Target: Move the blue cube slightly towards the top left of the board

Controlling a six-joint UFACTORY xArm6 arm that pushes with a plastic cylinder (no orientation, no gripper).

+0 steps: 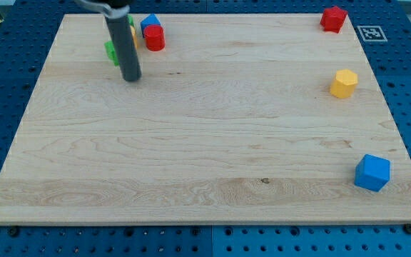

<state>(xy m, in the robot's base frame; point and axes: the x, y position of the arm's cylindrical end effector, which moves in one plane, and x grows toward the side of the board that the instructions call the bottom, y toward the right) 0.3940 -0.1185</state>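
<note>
The blue cube (372,173) sits near the board's bottom right corner. My tip (131,78) rests on the board near the view's top left, far from the blue cube. It stands just below a cluster of blocks: a green block (110,51) partly hidden behind the rod, a red cylinder (155,38), a second blue block (149,23) behind the red one, and a sliver of yellow beside the rod.
A red block (333,18) sits at the top right corner. A yellow hexagonal block (344,83) sits at the right side. The wooden board (205,143) lies on a blue perforated table, with a fiducial tag (370,32) at the upper right.
</note>
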